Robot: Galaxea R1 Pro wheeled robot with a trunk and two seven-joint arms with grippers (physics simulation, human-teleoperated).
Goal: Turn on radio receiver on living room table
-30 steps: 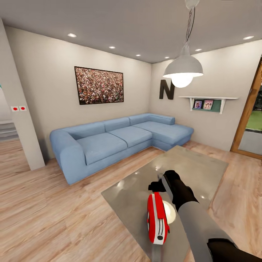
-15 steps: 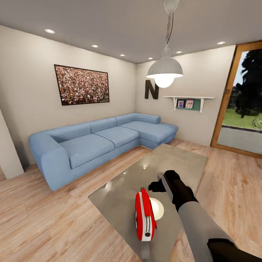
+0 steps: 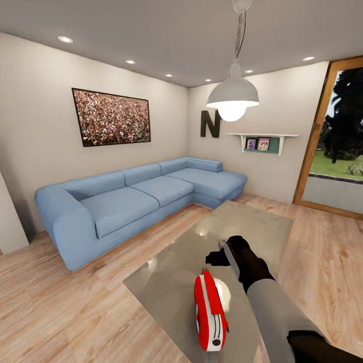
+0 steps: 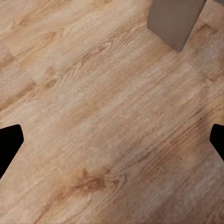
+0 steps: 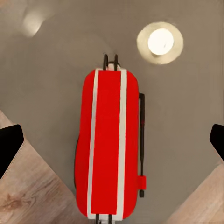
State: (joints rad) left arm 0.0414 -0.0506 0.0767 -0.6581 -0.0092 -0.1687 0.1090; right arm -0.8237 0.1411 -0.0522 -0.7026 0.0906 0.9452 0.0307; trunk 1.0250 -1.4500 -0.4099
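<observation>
The right gripper (image 3: 222, 254) hangs over the near end of the low rectangular grey glass surface (image 3: 252, 222), its black wrist stretched out ahead of the grey forearm. Right under it stands the small red radio receiver with white edge bands (image 3: 209, 310), on its narrow edge on the glass, a touch nearer the robot than the gripper's tips. In the right wrist view the radio receiver (image 5: 108, 144) sits squarely between the two dark finger tips at the picture's sides, its thin black aerial running along one flank. The fingers are spread wide and touch nothing.

So the approach looks done: robot at the surface, arm above the target. What remains, by the look of it, is the whole switching step, since no contact with the radio shows and nothing tells whether it is on. The dial face is turned away from both cameras, so reaching it may need a move to the side.

The left gripper (image 4: 112, 135) is spread too, pointing at bare light wood plank floor (image 4: 93, 93) beside the surface.
</observation>
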